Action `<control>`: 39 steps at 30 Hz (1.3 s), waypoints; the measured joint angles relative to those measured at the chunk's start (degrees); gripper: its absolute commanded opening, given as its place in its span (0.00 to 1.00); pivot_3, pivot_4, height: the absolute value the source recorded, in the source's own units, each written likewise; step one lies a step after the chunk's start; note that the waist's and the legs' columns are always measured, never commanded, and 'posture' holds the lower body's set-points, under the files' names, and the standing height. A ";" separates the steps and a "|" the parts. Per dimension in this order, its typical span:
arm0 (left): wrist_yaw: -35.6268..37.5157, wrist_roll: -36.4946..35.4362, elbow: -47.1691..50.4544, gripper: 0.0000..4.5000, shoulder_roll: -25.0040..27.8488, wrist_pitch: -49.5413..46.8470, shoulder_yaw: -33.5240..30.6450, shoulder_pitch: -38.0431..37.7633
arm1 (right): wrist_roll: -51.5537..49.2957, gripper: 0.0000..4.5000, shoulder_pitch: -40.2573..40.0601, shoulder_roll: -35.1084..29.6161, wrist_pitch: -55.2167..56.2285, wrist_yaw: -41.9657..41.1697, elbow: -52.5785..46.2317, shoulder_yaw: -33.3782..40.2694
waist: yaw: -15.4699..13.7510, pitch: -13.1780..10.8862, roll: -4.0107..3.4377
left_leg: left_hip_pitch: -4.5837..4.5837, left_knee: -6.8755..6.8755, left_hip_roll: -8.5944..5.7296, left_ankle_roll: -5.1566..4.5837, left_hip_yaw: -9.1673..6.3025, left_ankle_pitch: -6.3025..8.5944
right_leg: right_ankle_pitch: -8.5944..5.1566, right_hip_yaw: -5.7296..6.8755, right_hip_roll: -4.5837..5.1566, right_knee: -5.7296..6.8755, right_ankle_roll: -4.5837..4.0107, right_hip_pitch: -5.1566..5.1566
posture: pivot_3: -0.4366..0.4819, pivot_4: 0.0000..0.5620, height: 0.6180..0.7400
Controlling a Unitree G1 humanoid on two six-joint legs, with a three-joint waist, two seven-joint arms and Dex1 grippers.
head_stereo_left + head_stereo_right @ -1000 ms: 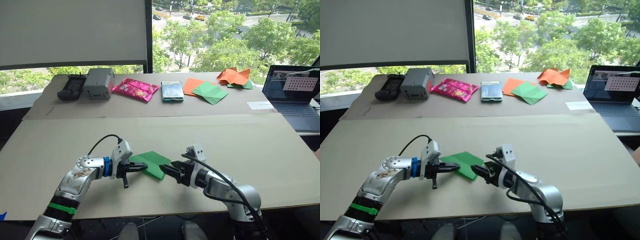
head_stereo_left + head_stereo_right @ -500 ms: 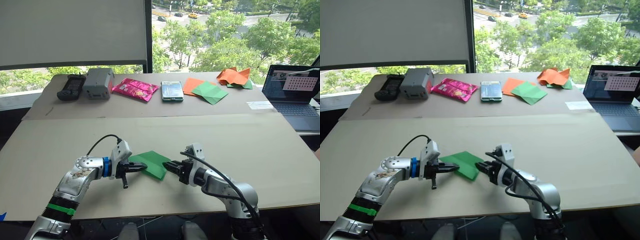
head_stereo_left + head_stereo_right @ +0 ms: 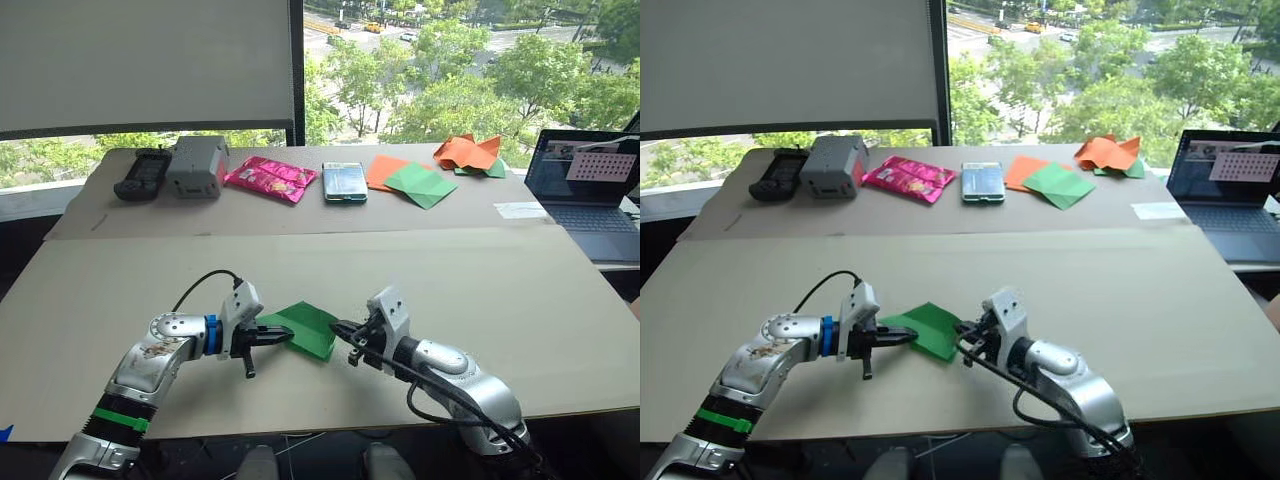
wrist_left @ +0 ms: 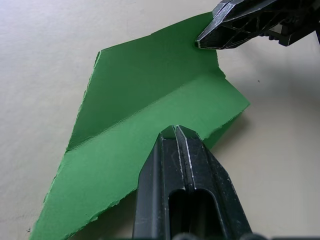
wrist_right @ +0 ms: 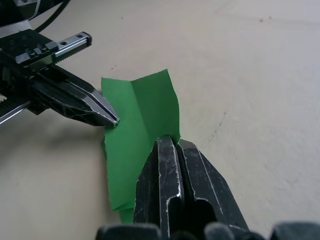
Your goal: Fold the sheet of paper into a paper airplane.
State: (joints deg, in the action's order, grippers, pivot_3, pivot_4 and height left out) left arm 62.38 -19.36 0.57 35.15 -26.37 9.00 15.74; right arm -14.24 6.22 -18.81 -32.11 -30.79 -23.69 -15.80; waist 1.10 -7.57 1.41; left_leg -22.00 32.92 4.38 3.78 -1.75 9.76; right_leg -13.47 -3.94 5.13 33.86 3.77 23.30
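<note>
Item: sheet of paper (image 3: 303, 327), bright green, folded with a centre crease, lay near the front edge of the bench (image 3: 520, 290), between the two claws.

Left claw (image 3: 285, 335): fingers pressed together, tips at the paper's left edge. In the left wrist view the fingers (image 4: 176, 145) lay closed over one edge of the sheet; it appeared pinched there, though the lower finger's contact was hidden.

Right claw (image 3: 338, 327): fingers likewise closed, tips meeting the sheet's opposite edge. The right wrist view showed the closed fingers (image 5: 170, 150) lying over the paper's edge, with the left claw's tip touching the far side.

Paper form: a tapering shape with one long crease (the left wrist view showed a ragged, slightly torn edge); one flap rose a little off the bench.

Rear row, well apart from the sheet, left to right: black handset (image 3: 143, 172), grey box (image 3: 197, 165), pink snack packet (image 3: 270, 178), teal-faced packet (image 3: 344, 182), duller green square over an orange sheet (image 3: 410, 181), crumpled orange-and-green paper heap (image 3: 470, 153).

Far right: open laptop (image 3: 585, 180), and a white slip (image 3: 519, 210) just beside it.
</note>
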 measured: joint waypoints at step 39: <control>-0.81 -3.43 2.14 0.00 2.77 -4.22 -2.96 0.36 | 38.29 0.00 9.13 -10.87 50.71 -5.46 21.37 -15.12 | -0.20 -0.04 0.15 | 0.20 0.02 0.00 -0.03 0.01 -0.02 | 0.00 0.00 -0.04 0.16 0.00 -0.15 | 0.48 0.27 0.82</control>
State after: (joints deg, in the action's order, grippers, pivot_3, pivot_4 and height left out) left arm 61.57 -22.79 2.70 37.93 -30.59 6.04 16.10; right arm 24.06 15.35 -29.69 18.59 -36.25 -2.32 -30.92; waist 0.90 -7.61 1.56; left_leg -21.80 32.94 4.38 3.75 -1.74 9.73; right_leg -13.47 -3.93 5.09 34.02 3.77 23.15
